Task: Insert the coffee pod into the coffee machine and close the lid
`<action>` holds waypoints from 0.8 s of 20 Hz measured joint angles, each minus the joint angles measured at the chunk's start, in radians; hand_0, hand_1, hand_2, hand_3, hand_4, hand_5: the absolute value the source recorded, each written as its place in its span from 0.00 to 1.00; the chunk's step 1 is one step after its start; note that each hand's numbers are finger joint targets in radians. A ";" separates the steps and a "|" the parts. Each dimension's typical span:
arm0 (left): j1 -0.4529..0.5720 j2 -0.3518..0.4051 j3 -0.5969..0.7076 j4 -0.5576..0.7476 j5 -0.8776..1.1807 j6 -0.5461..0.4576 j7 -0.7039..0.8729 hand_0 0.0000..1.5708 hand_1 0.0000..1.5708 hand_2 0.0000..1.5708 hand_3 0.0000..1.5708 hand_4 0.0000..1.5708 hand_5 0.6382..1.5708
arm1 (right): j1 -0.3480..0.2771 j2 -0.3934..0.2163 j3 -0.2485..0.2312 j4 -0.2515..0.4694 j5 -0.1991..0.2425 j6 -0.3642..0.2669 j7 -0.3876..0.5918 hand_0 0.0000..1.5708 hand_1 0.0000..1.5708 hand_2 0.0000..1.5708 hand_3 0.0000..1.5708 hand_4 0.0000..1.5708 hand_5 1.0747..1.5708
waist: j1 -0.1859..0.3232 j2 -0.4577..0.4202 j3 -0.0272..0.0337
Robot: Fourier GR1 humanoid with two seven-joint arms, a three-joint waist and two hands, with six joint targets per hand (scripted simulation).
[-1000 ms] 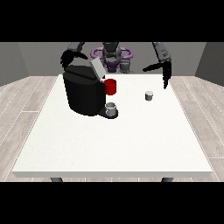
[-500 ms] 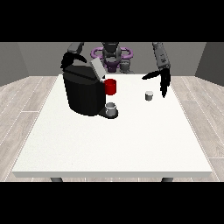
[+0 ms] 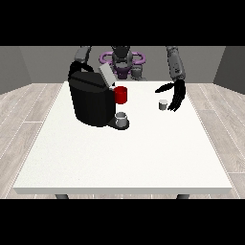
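The hand at the view's right (image 3: pixel 175 95) hung over the white table (image 3: pixel 143 153) with its fingers spread and pointing down, holding nothing; the small grey coffee pod (image 3: pixel 163 105) stood on the table just beside those fingers, on the side toward the coffee machine (image 3: pixel 92 99). The machine, well apart from that hand, had its lid (image 3: pixel 106 75) tilted up, a red part (image 3: pixel 121 94) on its front and a grey cup (image 3: pixel 122 118) at its base. The other hand was hidden behind the machine, so its fingers could not be told.
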 measured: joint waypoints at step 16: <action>-0.050 0.022 -0.047 0.158 -0.196 0.185 -0.123 0.49 0.49 0.58 0.44 0.22 1.00 | 0.003 0.000 0.008 0.005 0.009 0.009 0.008 0.00 0.00 0.00 0.00 0.34 1.00 | -0.030 0.023 0.0031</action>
